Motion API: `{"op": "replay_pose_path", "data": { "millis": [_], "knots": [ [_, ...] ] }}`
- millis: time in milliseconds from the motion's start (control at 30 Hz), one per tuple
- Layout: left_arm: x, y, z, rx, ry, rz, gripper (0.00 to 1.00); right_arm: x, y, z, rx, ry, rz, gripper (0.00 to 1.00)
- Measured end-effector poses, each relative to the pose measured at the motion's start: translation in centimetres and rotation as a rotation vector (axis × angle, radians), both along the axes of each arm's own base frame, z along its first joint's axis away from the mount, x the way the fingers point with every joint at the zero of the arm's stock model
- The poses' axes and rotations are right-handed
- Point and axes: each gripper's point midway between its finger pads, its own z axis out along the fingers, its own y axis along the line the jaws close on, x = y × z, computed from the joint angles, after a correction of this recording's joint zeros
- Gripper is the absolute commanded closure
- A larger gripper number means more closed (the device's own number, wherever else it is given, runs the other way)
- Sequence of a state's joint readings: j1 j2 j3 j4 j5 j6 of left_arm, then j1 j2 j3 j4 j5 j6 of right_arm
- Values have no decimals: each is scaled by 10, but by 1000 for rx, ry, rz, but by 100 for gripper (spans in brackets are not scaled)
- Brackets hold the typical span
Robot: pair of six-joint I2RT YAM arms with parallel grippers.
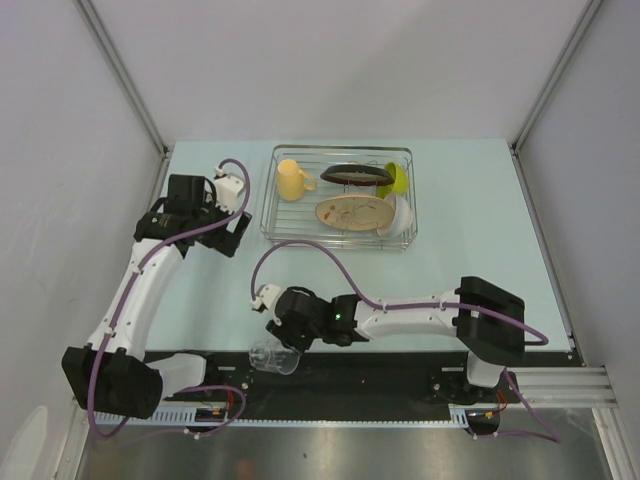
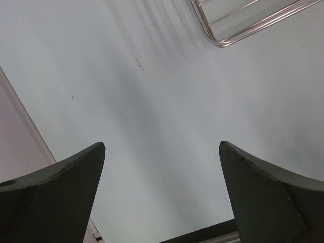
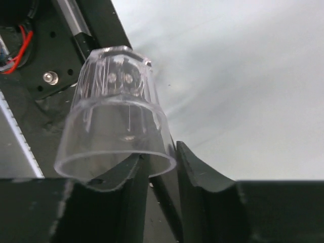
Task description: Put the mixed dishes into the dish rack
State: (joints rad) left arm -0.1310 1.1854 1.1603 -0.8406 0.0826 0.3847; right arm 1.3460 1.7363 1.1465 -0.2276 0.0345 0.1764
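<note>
Now, right gripper (image 3: 159, 159): pinching rim of small clear glass (image 3: 114, 121), one finger inside; likely because its body is too wide; glass over near edge of table (image 1: 480, 230), well apart from silver wire dish rack (image 1: 340, 150)
Idle left gripper (image 2: 162, 147): spread, empty, beside rack corner
Rack contents: cream-yellow mug (image 1: 291, 180); dark red-brown round dish (image 1: 355, 175); lime-green bowl (image 1: 397, 178); beige patterned plate (image 1: 352, 211); white bowl (image 1: 398, 215)

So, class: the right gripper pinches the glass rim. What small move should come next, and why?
Probably raise the glass a little, off the near edge of the table. The right gripper pinches its rim, one finger inside, and it looks like the only dish outside the rack, which has bare space in front of the mug.
</note>
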Motion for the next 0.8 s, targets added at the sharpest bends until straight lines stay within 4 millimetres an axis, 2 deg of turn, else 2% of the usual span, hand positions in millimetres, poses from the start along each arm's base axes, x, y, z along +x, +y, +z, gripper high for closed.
{"op": "replay_pose_path", "data": {
  "millis": [100, 167, 267, 467, 567, 667, 800],
  "knots": [
    [2, 0, 1, 0, -2, 0, 0, -5, 2, -3, 20, 39, 21, 94],
    [3, 0, 2, 0, -2, 0, 0, -8, 3, -3, 34, 64, 31, 99],
    [3, 0, 2, 1, -2, 0, 0, -10, 6, -1, 60, 100, 43, 100],
    [3, 0, 2, 0, -3, 1, 0, -3, 5, 1, 92, 161, 24, 100],
    [5, 1, 5, -3, -8, 5, 0, 3, 1, 9, 140, 209, -14, 100],
    [11, 1, 19, -33, -34, 14, 0, 14, -7, 22, 222, 259, -82, 100],
    [26, 6, 61, -158, -105, 33, 0, 40, -21, 51, 416, 366, -210, 100]
  ]
}}
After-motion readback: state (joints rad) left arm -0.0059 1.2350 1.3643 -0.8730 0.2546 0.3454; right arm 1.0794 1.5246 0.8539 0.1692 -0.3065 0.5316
